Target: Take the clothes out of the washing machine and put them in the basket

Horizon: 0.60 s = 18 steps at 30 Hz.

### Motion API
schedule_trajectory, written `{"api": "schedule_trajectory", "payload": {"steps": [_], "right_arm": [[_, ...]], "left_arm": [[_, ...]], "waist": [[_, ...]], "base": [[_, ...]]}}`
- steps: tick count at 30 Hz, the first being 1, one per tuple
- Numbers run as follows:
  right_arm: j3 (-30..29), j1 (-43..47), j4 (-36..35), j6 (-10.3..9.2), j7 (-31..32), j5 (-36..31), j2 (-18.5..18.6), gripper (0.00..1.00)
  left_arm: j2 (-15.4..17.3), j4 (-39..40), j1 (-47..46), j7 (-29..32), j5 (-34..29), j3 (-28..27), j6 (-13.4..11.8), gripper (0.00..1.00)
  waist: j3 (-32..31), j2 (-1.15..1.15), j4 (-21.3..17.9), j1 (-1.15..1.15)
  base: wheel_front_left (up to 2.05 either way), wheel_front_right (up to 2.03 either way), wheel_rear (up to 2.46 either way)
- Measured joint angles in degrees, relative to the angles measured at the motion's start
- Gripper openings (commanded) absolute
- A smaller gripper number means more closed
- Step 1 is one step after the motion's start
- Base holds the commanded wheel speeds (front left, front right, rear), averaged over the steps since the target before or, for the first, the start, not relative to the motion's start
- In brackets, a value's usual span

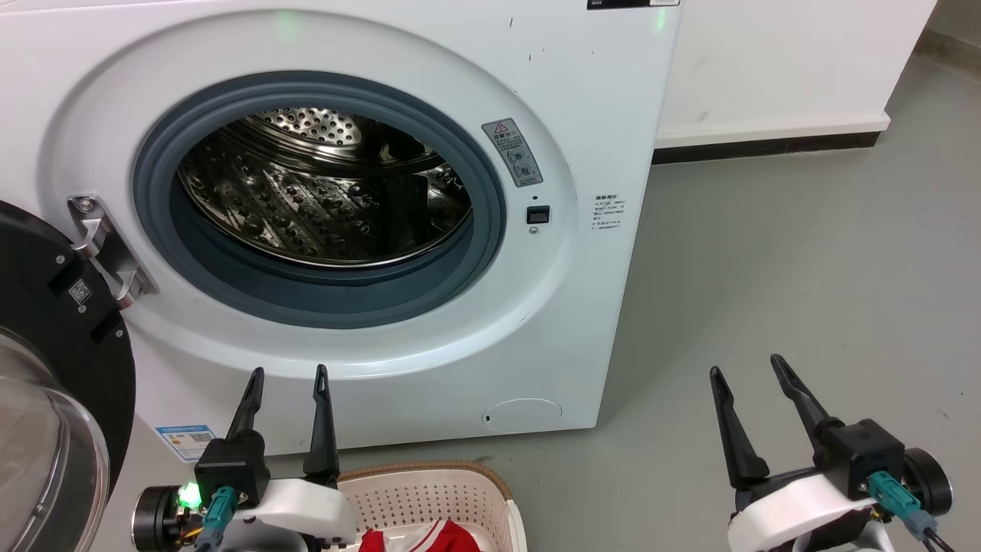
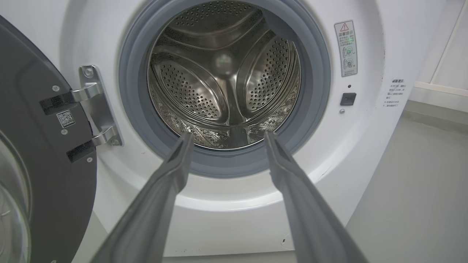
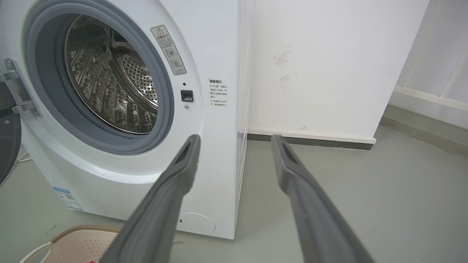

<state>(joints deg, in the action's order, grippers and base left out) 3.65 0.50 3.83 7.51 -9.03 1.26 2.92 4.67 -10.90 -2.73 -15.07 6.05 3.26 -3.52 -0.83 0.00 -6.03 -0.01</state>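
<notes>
You see left gripper (image 1: pixel 289 370) fingers spread wide, nothing held, by the basket (image 1: pixel 429 491) | right gripper (image 1: pixel 745 364) likewise apart, nothing held, over the floor (image 1: pixel 766 268) | red clothes (image 1: pixel 456 539) lie in the basket; washer (image 1: pixel 598 153) door (image 1: pixel 54 345) stands open

Washing machine (image 1: pixel 582 322) porthole (image 1: pixel 322 303) open, passable; door (image 1: pixel 54 330) stands swung out at left.

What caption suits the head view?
Left gripper and right gripper open before the washing machine, drum empty, door open; red clothes lie in the basket.
</notes>
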Motion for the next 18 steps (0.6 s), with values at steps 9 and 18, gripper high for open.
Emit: {"api": "schedule_trajectory", "payload": {"steps": [9,18], "right_arm": [[1.22,0.96,-0.35,0.00,0.26,0.47,0.00,1.00],[1.08,1.38,-0.71,0.00,0.76,0.45,0.00,1.00]], "left_arm": [[0.09,0.90,1.86,0.01,0.75,0.33,-0.20,1.00],[0.14,1.96,2.53,0.01,1.19,1.14,-0.24,1.00]], "waist": [[-0.68,0.00,1.04,0.00],[-1.17,0.00,3.00,0.01]], "base": [[0.00,0.00,0.00],[0.00,0.00,0.00]]}}
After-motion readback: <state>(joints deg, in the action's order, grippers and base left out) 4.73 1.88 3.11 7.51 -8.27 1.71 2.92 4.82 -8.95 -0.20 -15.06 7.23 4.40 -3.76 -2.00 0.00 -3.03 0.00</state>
